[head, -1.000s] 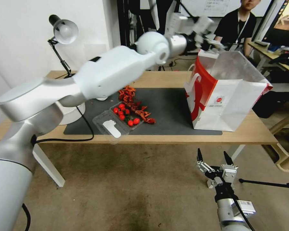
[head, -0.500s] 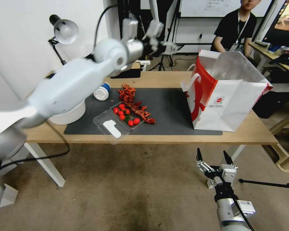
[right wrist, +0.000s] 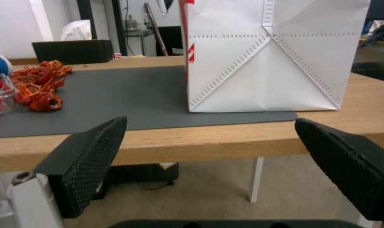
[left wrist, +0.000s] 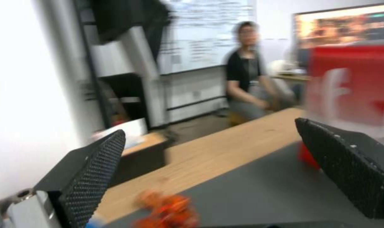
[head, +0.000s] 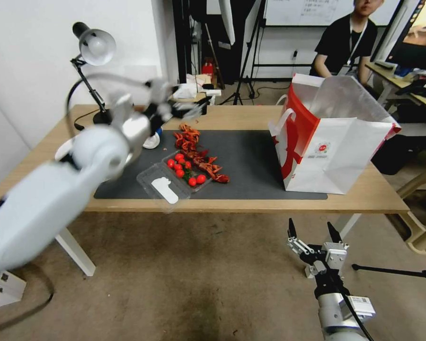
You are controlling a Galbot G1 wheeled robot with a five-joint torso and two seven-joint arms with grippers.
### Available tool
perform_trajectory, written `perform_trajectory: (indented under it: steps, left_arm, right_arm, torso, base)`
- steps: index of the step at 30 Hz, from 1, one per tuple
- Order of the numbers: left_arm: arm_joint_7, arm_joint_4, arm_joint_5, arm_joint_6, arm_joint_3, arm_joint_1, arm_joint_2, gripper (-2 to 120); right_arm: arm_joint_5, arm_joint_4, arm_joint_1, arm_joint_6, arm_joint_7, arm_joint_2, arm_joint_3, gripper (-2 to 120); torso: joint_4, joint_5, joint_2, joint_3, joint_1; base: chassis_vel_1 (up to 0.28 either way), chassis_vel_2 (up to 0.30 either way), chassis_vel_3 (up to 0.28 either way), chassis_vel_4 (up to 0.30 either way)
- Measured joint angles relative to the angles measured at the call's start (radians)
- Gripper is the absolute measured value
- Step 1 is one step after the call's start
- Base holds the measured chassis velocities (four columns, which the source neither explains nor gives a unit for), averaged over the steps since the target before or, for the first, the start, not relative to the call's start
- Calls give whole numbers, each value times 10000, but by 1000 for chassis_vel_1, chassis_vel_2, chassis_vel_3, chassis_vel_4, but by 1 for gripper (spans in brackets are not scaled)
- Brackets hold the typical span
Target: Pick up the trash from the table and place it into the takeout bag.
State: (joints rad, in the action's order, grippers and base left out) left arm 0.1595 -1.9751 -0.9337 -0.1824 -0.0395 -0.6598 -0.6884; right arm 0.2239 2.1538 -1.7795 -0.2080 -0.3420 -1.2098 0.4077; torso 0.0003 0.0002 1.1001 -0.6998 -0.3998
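Over the worktop's (head: 251, 113) ten o'clock side, the left gripper (head: 187, 110) is hovering wide and empty; the takeout bag (head: 338, 151) is standing at three o'clock; the right gripper (head: 312, 232) is hanging wide below.

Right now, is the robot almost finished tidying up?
Not yet. Both tools are open and empty: the left tool over the table's far left, the right tool parked below the table edge. The takeout bag stands open. Crayfish shells, a tomato box and a blue-and-white cup remain.
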Motion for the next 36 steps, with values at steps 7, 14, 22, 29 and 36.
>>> perform_trajectory:
  steps: [7,14,22,29,36]
  left_arm:
    - [1464,-790,1743,908,-1946,-3312,-318,100]
    - [2128,-1385,3480,1666,-3294,-6501,-1208,100]
    - [2403,-1622,4644,2139,-3922,-8450,-2202,100]
    - [2475,-1590,5832,2995,-3983,-9992,-3213,100]
    - [2468,-1405,5898,3272,-3886,-10332,-3490,100]
  right_arm:
    - [-47,45,-16,0,7,-45,-51,100]
    - [-75,141,-35,0,22,17,-82,100]
    - [-76,189,-62,7,13,145,-99,100]
    - [-156,198,-55,45,7,114,-232,100]
    - [-184,198,-63,46,11,112,-250,100]
  torso:
    - [-6,-4,1,0,-1]
    - [0,-1,1,0,0]
    - [-3,0,0,-1,0]
    - [-3,-1,0,-1,0]
    - [-3,-2,-2,-1,-2]
  base:
    - [0,0,0,0]
    - [0,0,0,0]
    - [0,0,0,0]
    - [0,0,0,0]
    - [0,0,0,0]
